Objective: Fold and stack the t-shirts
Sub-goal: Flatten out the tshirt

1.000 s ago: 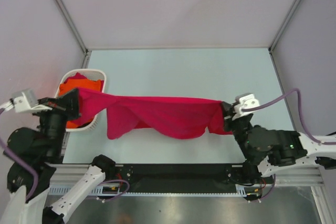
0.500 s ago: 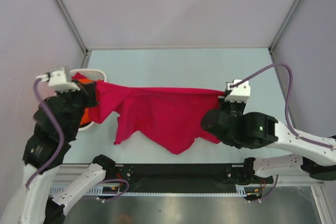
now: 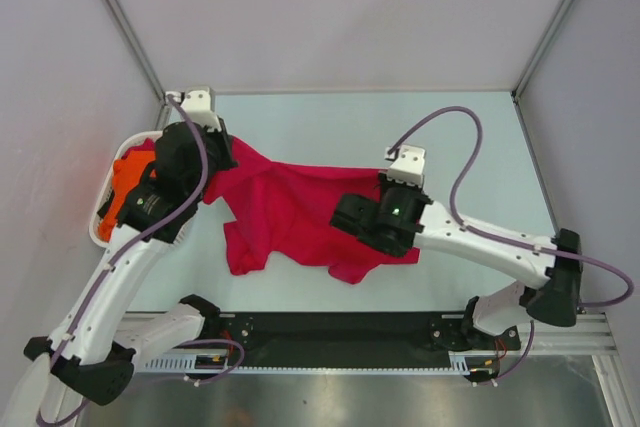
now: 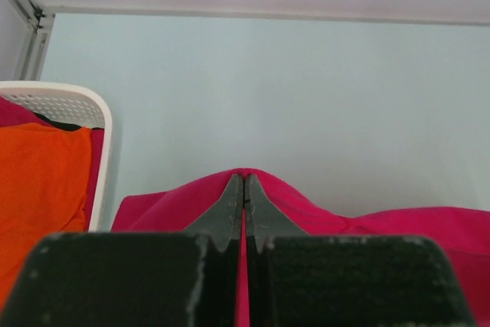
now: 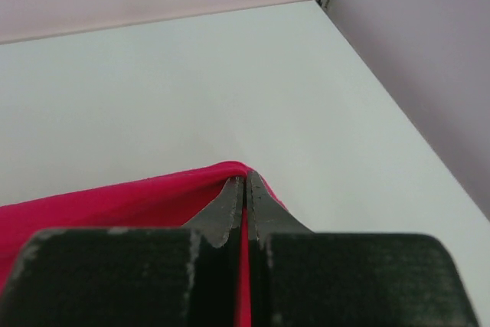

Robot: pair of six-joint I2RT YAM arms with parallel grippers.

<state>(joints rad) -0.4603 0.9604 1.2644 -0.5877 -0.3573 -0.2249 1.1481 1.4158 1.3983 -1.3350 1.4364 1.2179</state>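
Observation:
The crimson t-shirt (image 3: 290,212) is held up between both arms over the middle of the table, its lower part hanging to the surface. My left gripper (image 4: 244,181) is shut on the shirt's left edge (image 4: 184,201), near the basket. My right gripper (image 5: 246,180) is shut on its right edge (image 5: 115,197). In the top view the left gripper (image 3: 222,150) and the right gripper (image 3: 392,182) are both in sight. The orange t-shirt (image 3: 122,187) lies in the basket and also shows in the left wrist view (image 4: 38,181).
The white oval basket (image 3: 100,232) stands at the table's left edge, its rim in the left wrist view (image 4: 103,124). Metal frame posts (image 3: 120,17) and grey walls close in the back and sides. The black base rail (image 3: 330,332) runs along the near edge.
Both arms have swung forward, away from the near edge, carrying the crimson shirt with them. The grippers have come closer together, so the shirt hangs slacker and more bunched.

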